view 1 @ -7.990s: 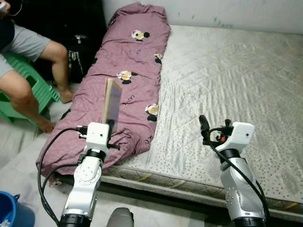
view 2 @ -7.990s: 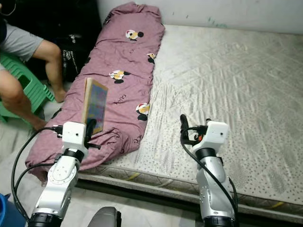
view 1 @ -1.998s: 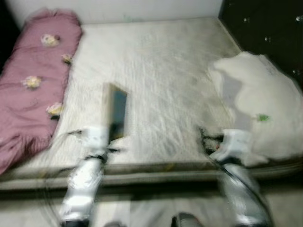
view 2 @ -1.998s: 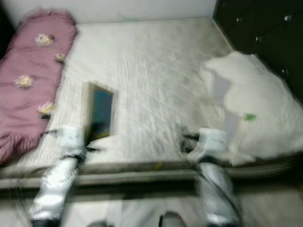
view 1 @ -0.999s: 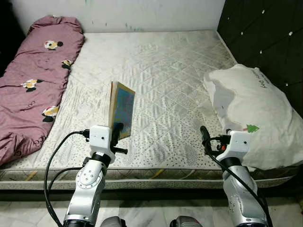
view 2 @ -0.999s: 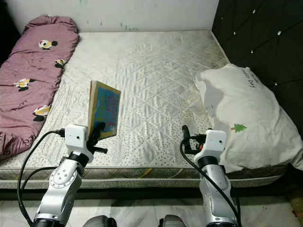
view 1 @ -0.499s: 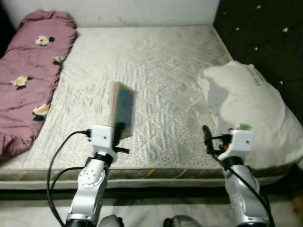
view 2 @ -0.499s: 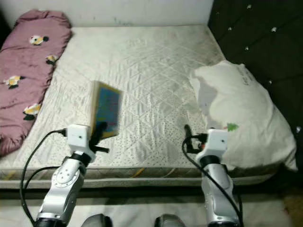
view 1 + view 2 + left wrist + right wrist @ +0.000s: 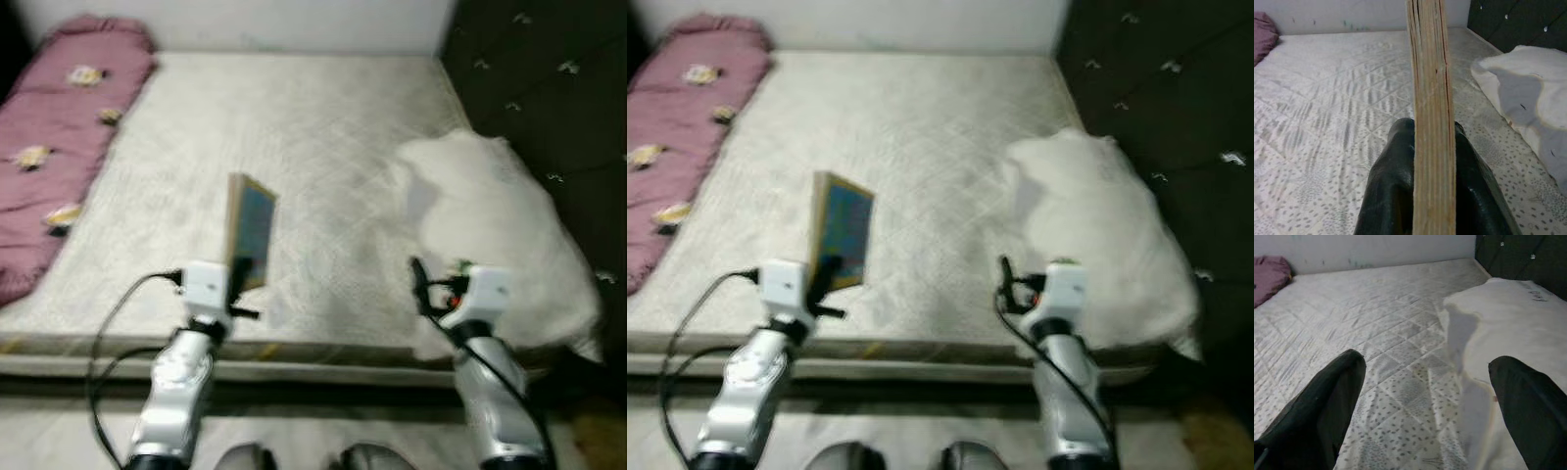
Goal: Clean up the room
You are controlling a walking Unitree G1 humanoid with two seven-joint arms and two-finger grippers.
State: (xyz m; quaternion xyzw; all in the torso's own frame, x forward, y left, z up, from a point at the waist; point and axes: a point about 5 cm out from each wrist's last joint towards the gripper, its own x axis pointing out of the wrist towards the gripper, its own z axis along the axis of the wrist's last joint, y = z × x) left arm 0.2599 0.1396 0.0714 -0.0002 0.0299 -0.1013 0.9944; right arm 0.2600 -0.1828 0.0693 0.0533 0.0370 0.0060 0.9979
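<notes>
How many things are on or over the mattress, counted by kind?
Book, held upright in the left gripper: 1
Pillow: 1
Pink quilt: 1
Total: 3

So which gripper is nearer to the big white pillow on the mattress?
Right. The right gripper hangs open beside the big white pillow; the left gripper holds the thin upright book further away.

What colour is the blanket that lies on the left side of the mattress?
The blanket is dusty pink with small cartoon prints, blurred here; the left eye view shows it best.
</notes>
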